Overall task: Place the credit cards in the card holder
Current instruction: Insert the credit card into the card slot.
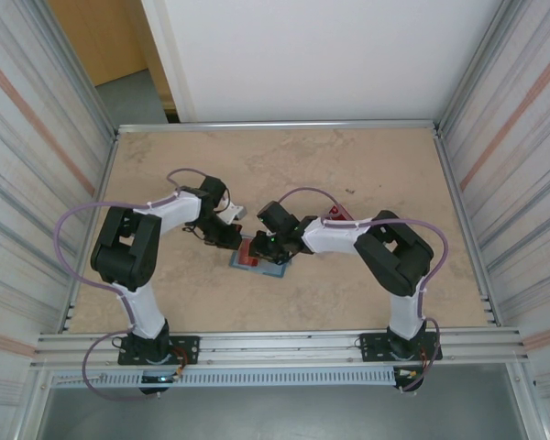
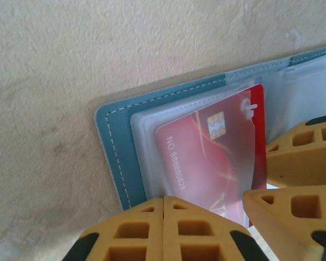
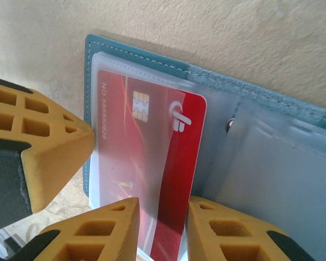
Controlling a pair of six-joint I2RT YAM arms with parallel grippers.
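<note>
The teal card holder (image 1: pixel 239 264) lies open on the table, its cover (image 2: pixel 117 157) toward the left. A red credit card (image 2: pixel 206 157) sits partly inside a clear pocket, with a strip of its right side (image 3: pixel 182 179) uncovered. My left gripper (image 2: pixel 164 202) is shut, tips resting on the pocket's near edge beside the card, nothing between them. My right gripper (image 3: pixel 163 205) is open a little, its fingers straddling the card's uncovered end. In the top view both grippers, left (image 1: pixel 231 240) and right (image 1: pixel 268 249), meet over the holder. A second red card (image 1: pixel 338 214) lies behind the right arm.
The holder's right half (image 3: pixel 282 179) has empty clear pockets and a snap stud (image 3: pixel 230 125). Metal-framed walls (image 1: pixel 92 183) enclose the tabletop on both sides and at the back. Open tabletop (image 1: pixel 348 156) stretches behind the arms.
</note>
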